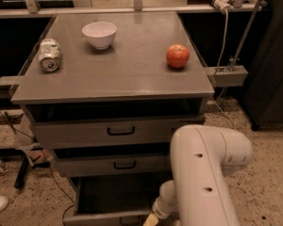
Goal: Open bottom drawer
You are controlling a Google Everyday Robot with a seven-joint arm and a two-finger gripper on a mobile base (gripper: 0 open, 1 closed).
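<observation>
The bottom drawer (106,218) is the lowest of three grey fronts under the grey cabinet top. It stands pulled out toward me, its dark inside (118,194) open to view and its front at the picture's bottom edge; its handle is partly in view. My white arm (205,173) reaches down at the lower right. My gripper (150,220) is at the drawer front's right part, mostly cut off by the bottom edge.
The top drawer (120,132) and middle drawer (125,165) are shut, each with a black bar handle. On the cabinet top (132,74) are a white bowl (99,34), a red apple (177,56) and a lying can (50,55). Cables lie on the floor at left.
</observation>
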